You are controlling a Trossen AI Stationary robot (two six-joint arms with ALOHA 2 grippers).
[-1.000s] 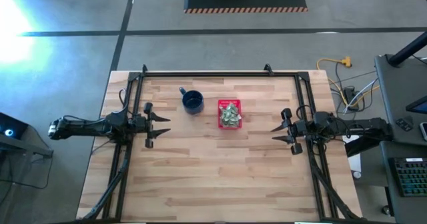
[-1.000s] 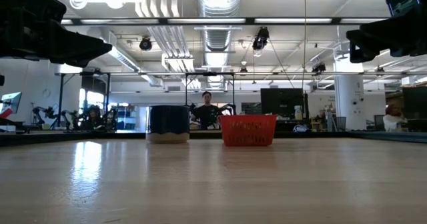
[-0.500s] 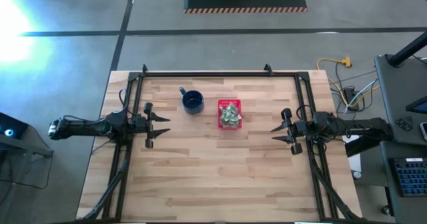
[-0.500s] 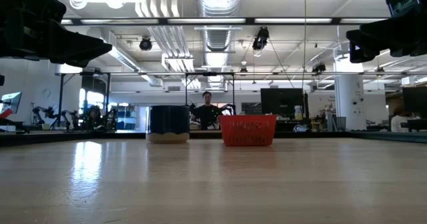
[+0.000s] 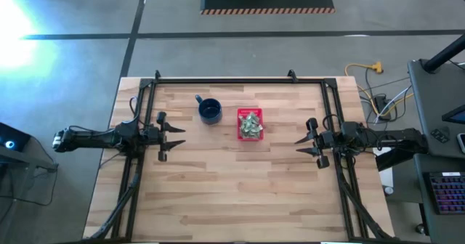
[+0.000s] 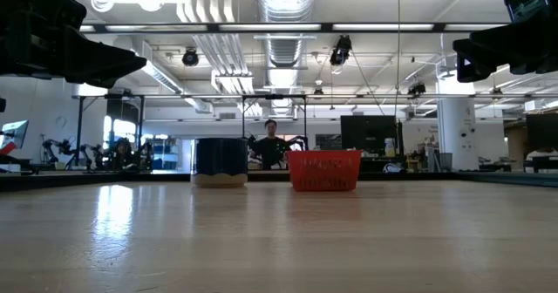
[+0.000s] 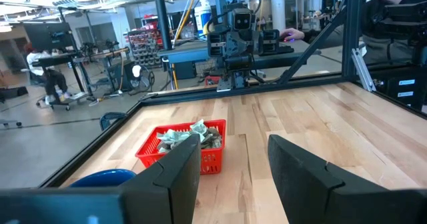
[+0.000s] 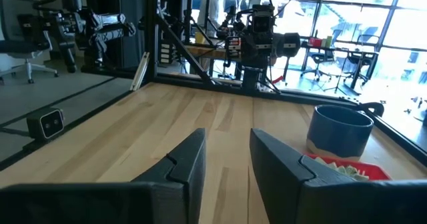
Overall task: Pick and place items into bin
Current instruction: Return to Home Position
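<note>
Items (image 5: 251, 126) fill the bin (image 5: 249, 111) mid-worktop (image 5: 218, 193). Left tool (image 5: 182, 136) and nearer right tool (image 5: 297, 146) flank it, both open, empty.

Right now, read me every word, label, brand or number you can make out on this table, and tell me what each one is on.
No text here can be read.
On the red basket: faint pale marks on its side, too blurred to read.
On the green packets inside it: any print is too small to read.
On the blue mug: no lettering visible.
</note>
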